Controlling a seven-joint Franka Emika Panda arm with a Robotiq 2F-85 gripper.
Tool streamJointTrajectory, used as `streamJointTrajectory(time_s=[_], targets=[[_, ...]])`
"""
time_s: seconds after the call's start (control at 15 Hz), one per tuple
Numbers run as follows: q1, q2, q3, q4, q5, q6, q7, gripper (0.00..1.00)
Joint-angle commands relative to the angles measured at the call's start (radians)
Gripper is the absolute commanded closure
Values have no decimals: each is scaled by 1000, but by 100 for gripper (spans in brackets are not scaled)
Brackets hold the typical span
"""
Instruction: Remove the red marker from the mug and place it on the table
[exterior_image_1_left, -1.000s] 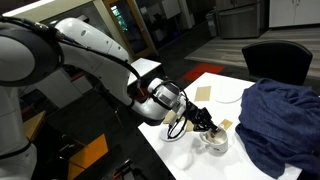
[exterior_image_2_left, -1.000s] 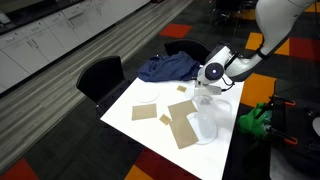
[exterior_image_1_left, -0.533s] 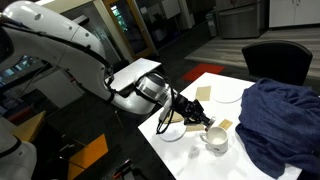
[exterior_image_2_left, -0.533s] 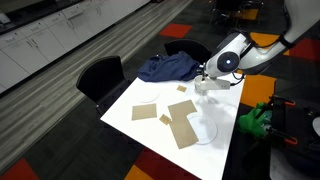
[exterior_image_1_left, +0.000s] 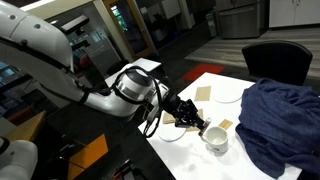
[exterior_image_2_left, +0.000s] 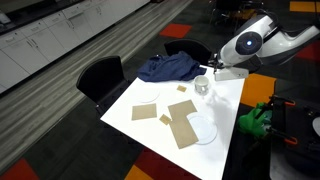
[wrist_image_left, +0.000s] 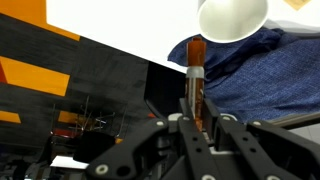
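Wrist view: the gripper (wrist_image_left: 196, 106) is clamped on the red marker (wrist_image_left: 196, 52), with the fingers pressed to both sides of the barrel. The marker's free end projects forward and ends just short of the mug (wrist_image_left: 232, 15), clear of its rim. The mug shows as a white round shape at the top edge, with the table (wrist_image_left: 120, 25) beside it and a blue cloth (wrist_image_left: 255, 75) behind the marker. No writing is legible on the marker or the mug.

Exterior view: the gripper (exterior_image_1_left: 198, 124) now sits beside the mug (exterior_image_1_left: 215, 138) and towards the edge of the table (exterior_image_1_left: 195, 158). One second ago it stood directly over the mug; half a second ago it had begun to pull away. The marker is small but can be made out here. No labels can be read.

Exterior view: the gripper (exterior_image_2_left: 213, 70) is raised and drawn back from the mug (exterior_image_2_left: 203, 87), which stands alone on the table (exterior_image_2_left: 225, 105) (the arm has swung clear of the tabletop centre). No text is visible.

Assessment: extraction appears complete. The remaining step is to lower the marker onto a bare part of the table and release it.
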Motion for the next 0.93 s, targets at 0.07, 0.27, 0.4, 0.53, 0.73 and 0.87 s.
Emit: streamJointTrajectory(time_s=[0.07,0.27,0.4,0.53,0.73,0.87], targets=[[-63,-167,-56,-150,77,65,-230,96],[-102,-204,-109,-195,123,107,-380,96],[-128,-210,-144,-213,154,129,-478,96],[-147,-199,-169,-218,162,164,-559,96],[-157,-166,-199,-214,135,220,-637,96],[-160,-140,-209,-204,111,264,-654,96]])
